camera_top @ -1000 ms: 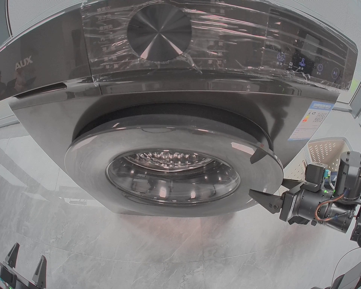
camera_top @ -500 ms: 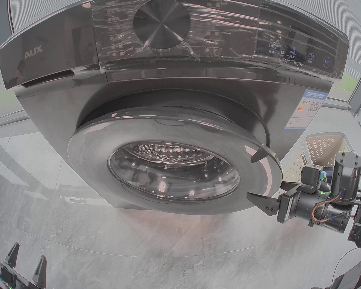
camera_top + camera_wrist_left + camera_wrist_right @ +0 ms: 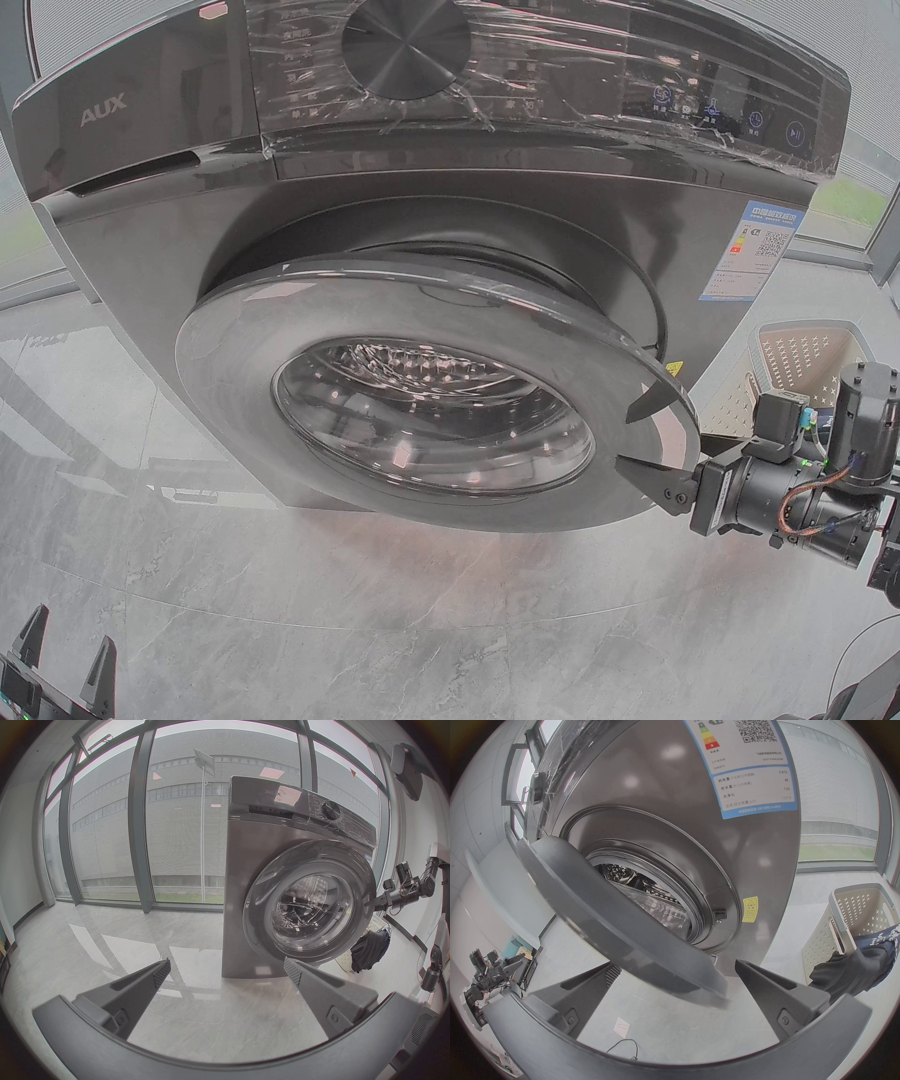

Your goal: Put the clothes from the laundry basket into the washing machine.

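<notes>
The grey washing machine (image 3: 450, 187) fills the head view, its round glass door (image 3: 431, 412) standing partly open. My right gripper (image 3: 653, 441) is at the door's right rim, open, with one finger on each side of the door edge (image 3: 637, 940). Behind the door shows the drum opening (image 3: 651, 898). The white laundry basket (image 3: 806, 361) stands on the floor to the right of the machine, with dark clothes (image 3: 855, 971) hanging over its rim. My left gripper (image 3: 61, 647) is low at the near left, open and holding nothing, far from the machine.
Grey tiled floor (image 3: 375, 619) lies open in front of the machine. Tall windows (image 3: 140, 837) run behind and to the machine's left. A thin cable (image 3: 623, 1046) and a scrap of paper (image 3: 621, 1027) lie on the floor below the door.
The door has swung further open, the gap at its right side widening, with my right gripper staying at its rim. The whole head view has shifted. My left gripper has moved along with it.
</notes>
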